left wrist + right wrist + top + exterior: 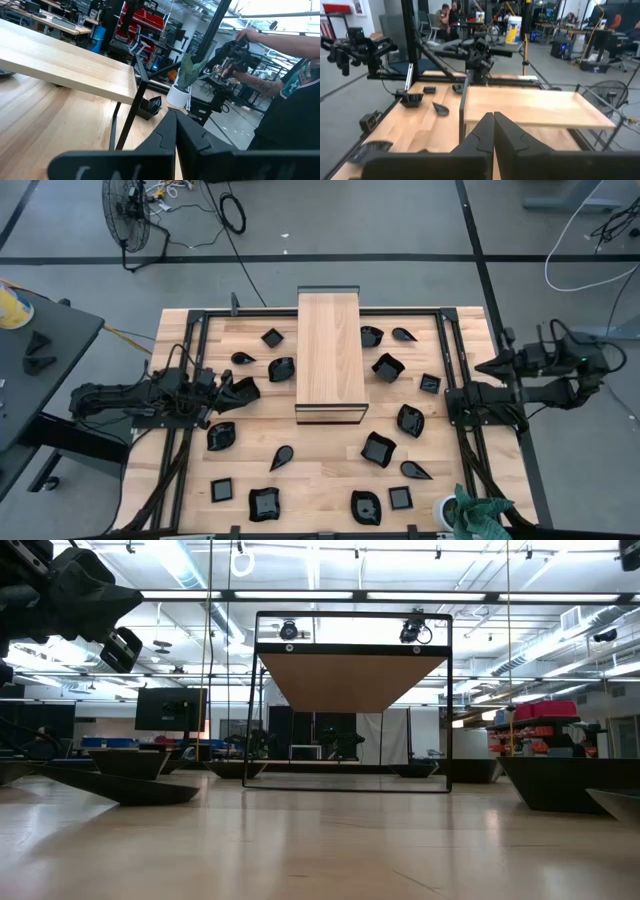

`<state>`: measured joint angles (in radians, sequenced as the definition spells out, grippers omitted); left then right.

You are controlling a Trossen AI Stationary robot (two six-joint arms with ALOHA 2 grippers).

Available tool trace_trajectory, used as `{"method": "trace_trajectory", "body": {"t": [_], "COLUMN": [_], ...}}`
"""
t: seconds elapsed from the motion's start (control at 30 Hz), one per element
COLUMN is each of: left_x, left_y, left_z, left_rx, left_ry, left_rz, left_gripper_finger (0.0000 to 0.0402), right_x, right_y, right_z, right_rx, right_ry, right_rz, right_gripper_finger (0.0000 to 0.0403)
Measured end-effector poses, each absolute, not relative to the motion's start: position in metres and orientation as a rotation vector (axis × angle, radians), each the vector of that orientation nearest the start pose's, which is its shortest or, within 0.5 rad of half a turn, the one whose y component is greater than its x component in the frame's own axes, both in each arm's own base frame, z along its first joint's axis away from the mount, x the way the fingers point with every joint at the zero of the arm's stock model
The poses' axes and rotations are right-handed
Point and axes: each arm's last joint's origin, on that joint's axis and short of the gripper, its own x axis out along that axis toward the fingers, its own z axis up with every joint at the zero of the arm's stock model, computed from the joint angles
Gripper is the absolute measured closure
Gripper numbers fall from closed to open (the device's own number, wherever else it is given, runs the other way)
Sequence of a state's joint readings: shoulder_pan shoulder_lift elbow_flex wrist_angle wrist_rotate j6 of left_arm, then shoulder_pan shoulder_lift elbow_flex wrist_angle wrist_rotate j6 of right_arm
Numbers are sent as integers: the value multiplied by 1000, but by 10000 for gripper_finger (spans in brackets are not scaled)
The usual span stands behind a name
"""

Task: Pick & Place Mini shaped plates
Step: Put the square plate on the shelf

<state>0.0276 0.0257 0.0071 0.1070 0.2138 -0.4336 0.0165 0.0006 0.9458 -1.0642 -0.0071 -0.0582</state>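
Observation:
Several small glossy black plates lie flat and scattered on the wooden table, among them a square one (272,337), a teardrop (282,457) and a wavy-edged one (378,449). My left gripper (230,387) is shut and level at the table's left side, with a plate (247,390) lying on the table just past its tip. My right gripper (480,366) is shut, held up over the table's right edge and pointing toward the middle. Both wrist views show the fingers (175,120) (493,120) closed with nothing between them.
A long light wooden board (330,355) stands raised on a black frame in the table's middle. Black rails (448,360) run along both sides. A potted plant (470,515) sits at the near right corner. A person (292,55) stands beyond the table.

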Motion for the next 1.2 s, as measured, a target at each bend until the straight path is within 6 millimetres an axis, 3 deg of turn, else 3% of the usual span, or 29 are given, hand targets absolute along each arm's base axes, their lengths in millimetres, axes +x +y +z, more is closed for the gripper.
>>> {"method": "trace_trajectory", "body": {"t": [0.33,0.63,0.93,1.2], "left_x": [98,98,98,98], "left_y": [-3,-3,-3,-3], "left_z": [174,174,174,174], "left_rx": [-422,-421,-421,-422], "left_ry": [-46,-46,-46,-46], "left_rz": [-202,-202,-202,-202], "left_gripper_finger": [399,399,399,399], "right_x": [-98,-124,-160,-179], "right_y": [-1,-2,-2,-3], "right_z": [332,342,340,343], "right_rx": [-16,42,102,122], "right_ry": [190,132,167,116], "right_rz": [25,21,16,17], "right_gripper_finger": [392,392,392,392]}}
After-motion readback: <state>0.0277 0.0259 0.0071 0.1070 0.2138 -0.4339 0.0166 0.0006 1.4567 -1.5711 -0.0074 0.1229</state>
